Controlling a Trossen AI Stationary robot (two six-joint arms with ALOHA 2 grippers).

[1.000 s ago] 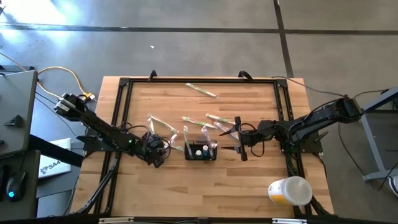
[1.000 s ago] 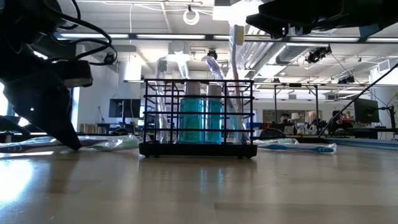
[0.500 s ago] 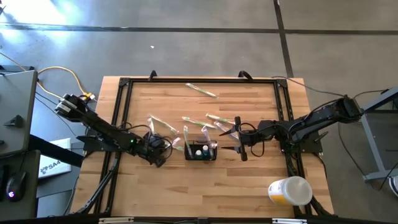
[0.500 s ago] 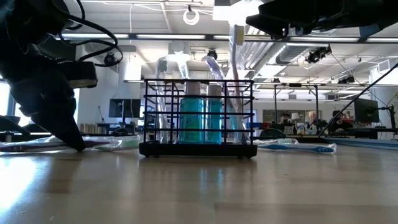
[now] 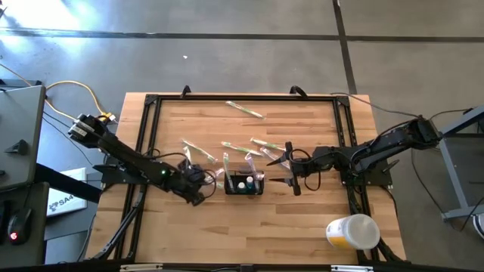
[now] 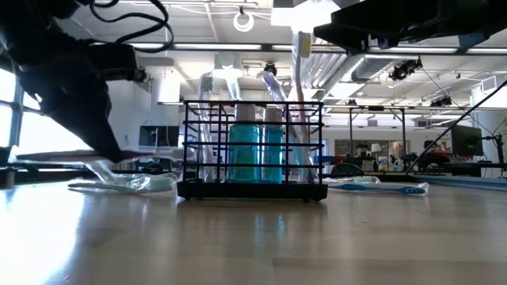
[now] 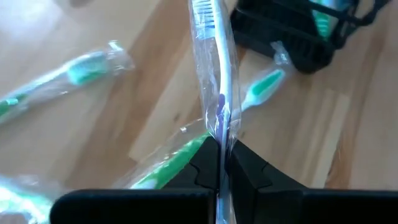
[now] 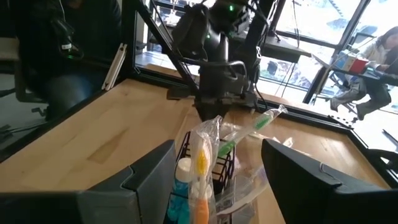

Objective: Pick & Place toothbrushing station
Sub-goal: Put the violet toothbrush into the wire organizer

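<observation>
Your left end effector [image 7: 221, 163] has just pinched shut on a wrapped toothbrush [image 7: 214, 74], where a second ago its fingers stood apart around the same spot. It has also slid toward the toothbrushing station [image 5: 243, 181] and come up a little off the surface [image 5: 302, 227]. Judging from that, you now have a brush in hand and the next step is carrying it over the black wire caddy and dropping it in upright.

The station itself has not moved: it sits near the middle of the surface, slightly toward the front edge, with two teal bottles [image 6: 255, 144] and several wrapped brushes already standing in it.

Your right end effector [image 8: 214, 180] is unchanged, fingers wide, holding nothing, poised just right of the station over an orange-handled wrapped brush [image 8: 201, 171] that stands in the caddy.

The left wrist view is the one that shows the grip most clearly, showing the clear wrapper squeezed between the two dark fingertips [image 7: 205, 163]; the high view shows just an arm above scattered brushes. The low view adds that another wrapped brush [image 6: 127, 184] lies on the surface left of the station. Only the high view shows the white-and-yellow cup [image 5: 352, 231] lying near the front right corner.
</observation>
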